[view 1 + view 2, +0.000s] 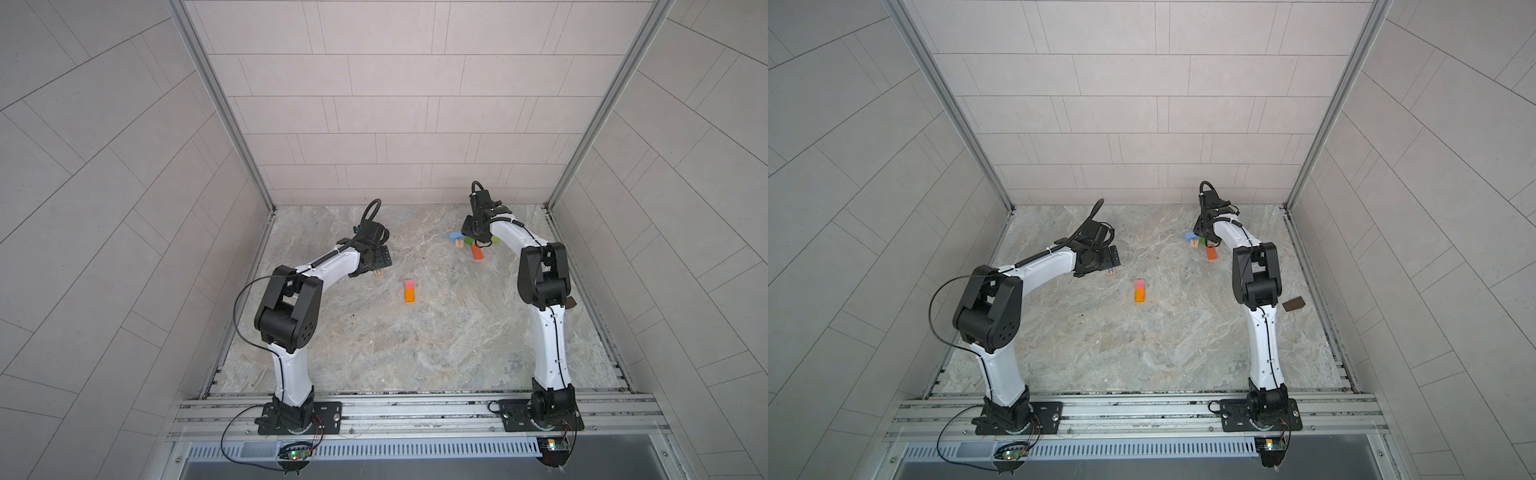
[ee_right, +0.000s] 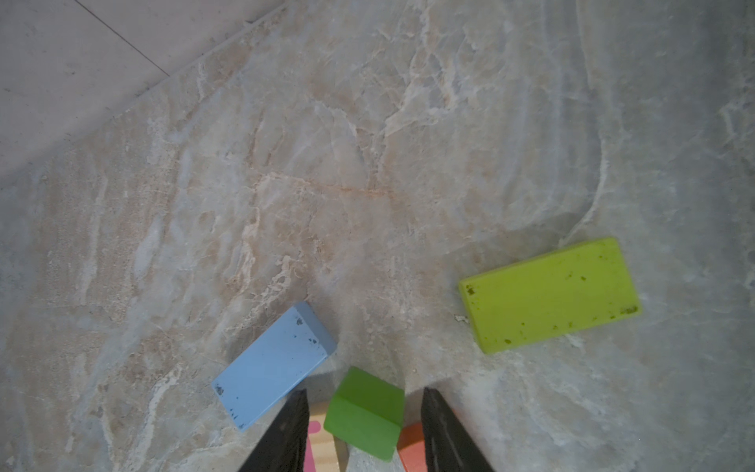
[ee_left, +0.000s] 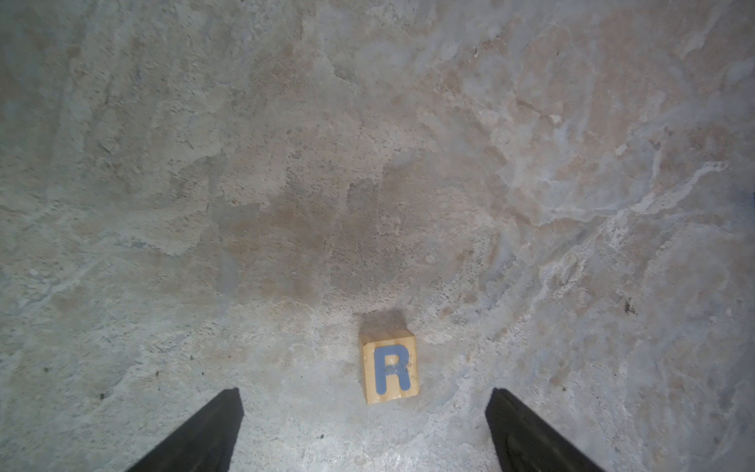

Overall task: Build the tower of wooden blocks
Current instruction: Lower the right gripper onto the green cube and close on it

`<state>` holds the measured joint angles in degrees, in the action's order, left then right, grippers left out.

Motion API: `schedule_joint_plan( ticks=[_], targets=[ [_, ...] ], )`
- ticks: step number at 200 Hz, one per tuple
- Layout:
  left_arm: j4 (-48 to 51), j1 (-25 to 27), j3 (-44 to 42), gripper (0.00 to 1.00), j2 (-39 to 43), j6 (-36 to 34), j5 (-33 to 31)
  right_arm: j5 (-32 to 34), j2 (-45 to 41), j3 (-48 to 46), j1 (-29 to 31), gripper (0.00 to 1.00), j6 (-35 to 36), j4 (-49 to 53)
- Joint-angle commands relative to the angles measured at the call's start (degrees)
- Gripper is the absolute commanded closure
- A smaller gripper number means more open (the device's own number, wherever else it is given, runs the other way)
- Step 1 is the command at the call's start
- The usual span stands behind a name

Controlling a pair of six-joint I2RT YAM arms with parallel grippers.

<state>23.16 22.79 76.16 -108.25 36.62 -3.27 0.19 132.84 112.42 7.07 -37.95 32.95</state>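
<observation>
The left hand (image 1: 381, 261) hangs wide open above the tan R cube (image 3: 390, 365), which sits on the bench (image 1: 374, 340) left of the tower (image 1: 409, 291), pink on orange at mid-bench. The right hand (image 2: 363, 391), half-narrowed, straddles the green block (image 2: 365, 417) between the blue block (image 2: 273, 363) and lime block (image 2: 549, 294), seemingly touching neither side of it.

Blue capital letter R on the top face of a tan wooden cube (image 3: 390, 367), cube lying on the marbled tabletop (image 3: 367, 163), pink mark on a second tan cube (image 2: 325, 443), too cut off to read
</observation>
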Motion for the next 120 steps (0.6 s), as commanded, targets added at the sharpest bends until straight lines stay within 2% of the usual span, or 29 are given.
schedule_joint_plan(
  ticks=[1,120],
  targets=[
    [-1.0,0.0,-0.6,0.00,1.7,0.6,0.4,0.5,1.4,-0.9,0.1,0.53,-0.3,1.4],
    [-2.1,0.1,-2.5,0.00,2.5,0.8,1.2,-0.7,1.4,-1.0,0.5,0.50,-0.9,2.4]
  ],
)
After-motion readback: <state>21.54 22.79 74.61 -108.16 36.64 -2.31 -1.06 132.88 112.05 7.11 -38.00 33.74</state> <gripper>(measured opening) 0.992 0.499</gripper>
